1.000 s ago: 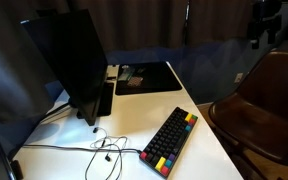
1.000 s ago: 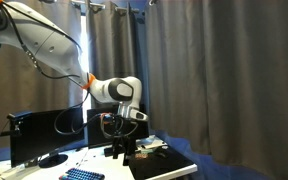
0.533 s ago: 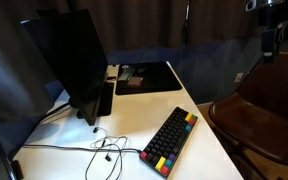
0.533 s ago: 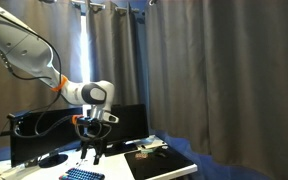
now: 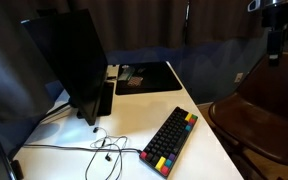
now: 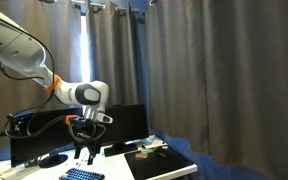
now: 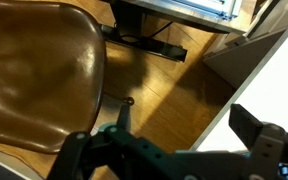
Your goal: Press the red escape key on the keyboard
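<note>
The black keyboard (image 5: 171, 139) lies slantwise on the white table, with red, yellow, green and blue keycaps along one edge and at both ends. A small red key (image 5: 148, 157) sits at its near corner; it is too small to tell whether it is the escape key. The keyboard also shows low down in an exterior view (image 6: 81, 174). My gripper (image 6: 84, 152) hangs off to one side of it, jaws pointing down. It is at the top right corner of an exterior view (image 5: 274, 35). In the wrist view my gripper (image 7: 164, 135) is open and empty; a corner of the keyboard shows at the bottom right.
A dark monitor (image 5: 69, 60) stands on the table with a flat black mat (image 5: 149, 76) behind the keyboard. Cables (image 5: 104, 150) lie beside the keyboard. A brown leather chair (image 5: 269, 100) stands next to the table, over a wooden floor (image 7: 164, 80).
My arm has swung sideways along the table's side, by the chair. The gripper stays open. Nothing on the table has moved.
</note>
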Controlling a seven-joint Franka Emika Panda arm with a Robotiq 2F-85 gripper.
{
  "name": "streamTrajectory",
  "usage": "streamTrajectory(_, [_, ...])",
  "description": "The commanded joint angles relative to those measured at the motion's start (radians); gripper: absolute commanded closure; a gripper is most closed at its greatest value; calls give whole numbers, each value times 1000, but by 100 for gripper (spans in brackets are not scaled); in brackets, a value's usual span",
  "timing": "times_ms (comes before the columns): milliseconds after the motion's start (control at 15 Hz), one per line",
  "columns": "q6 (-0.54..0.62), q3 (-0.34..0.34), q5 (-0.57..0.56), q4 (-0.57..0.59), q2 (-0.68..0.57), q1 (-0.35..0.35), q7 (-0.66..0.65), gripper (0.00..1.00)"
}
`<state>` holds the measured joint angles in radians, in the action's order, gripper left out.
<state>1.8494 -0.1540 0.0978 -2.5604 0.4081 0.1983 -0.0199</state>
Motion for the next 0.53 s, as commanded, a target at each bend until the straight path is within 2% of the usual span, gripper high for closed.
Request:
streamTrajectory(0, [-2,-4,1,2,0,-4,1,0])
streamTrajectory(333, [-2,-4,1,2,0,-4,1,0])
streamTrajectory(467, [20,-46,11,32,-56,35,0,0])
